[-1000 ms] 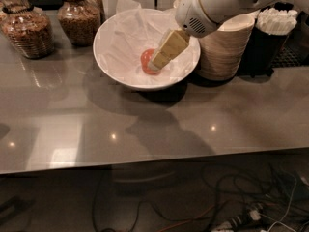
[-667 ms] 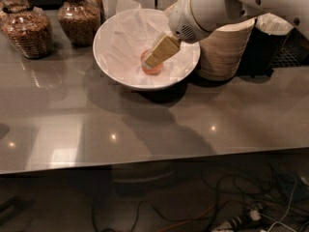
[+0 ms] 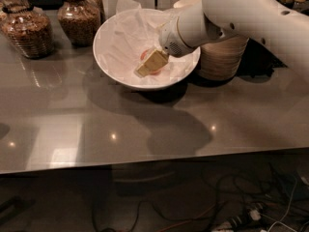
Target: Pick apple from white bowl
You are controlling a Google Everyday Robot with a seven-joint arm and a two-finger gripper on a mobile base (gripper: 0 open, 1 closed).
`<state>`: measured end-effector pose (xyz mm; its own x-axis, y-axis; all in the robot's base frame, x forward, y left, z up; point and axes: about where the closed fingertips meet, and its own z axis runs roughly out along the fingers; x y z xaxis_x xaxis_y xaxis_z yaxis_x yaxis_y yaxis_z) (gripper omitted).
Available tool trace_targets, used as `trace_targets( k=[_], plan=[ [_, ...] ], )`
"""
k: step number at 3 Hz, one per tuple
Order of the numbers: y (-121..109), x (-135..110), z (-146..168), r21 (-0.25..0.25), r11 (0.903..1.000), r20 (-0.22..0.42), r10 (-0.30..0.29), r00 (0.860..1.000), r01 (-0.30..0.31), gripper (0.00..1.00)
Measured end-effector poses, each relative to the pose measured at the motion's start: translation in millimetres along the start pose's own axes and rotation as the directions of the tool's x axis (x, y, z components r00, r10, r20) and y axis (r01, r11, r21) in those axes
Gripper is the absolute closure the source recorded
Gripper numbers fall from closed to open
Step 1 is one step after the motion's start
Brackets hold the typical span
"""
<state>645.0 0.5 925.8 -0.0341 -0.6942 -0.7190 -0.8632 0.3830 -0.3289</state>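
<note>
Reaching into white bowl [image 3: 99, 57], gripper [image 3: 150, 63] low over apple [image 3: 145, 56], hiding most of it. Open or closed: cannot tell. Apple near bowl's middle on crumpled paper [image 3: 123, 37], only red slivers showing either side of the gripper. Likely mid-grasp. For a clean pick: straddle fruit at widest part, not the glossy top; avoid snagging paper; close gently; lift straight up past rim. Stacked beige bowls [image 3: 219, 57] just beside bowl, under arm, so keep clear.
</note>
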Motion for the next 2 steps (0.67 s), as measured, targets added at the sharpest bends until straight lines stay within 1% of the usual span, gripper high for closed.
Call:
trace_targets(
  k=[1, 2],
  plan=[
    [-3.2, 12.0, 20.5, -0.004, 0.9997, -0.002, 0.025, 1.000, -0.025, 0.19],
    [-9.1, 18.6, 35.6, 0.001, 0.9991, -0.001, 0.042, 0.999, -0.042, 0.23]
  ],
)
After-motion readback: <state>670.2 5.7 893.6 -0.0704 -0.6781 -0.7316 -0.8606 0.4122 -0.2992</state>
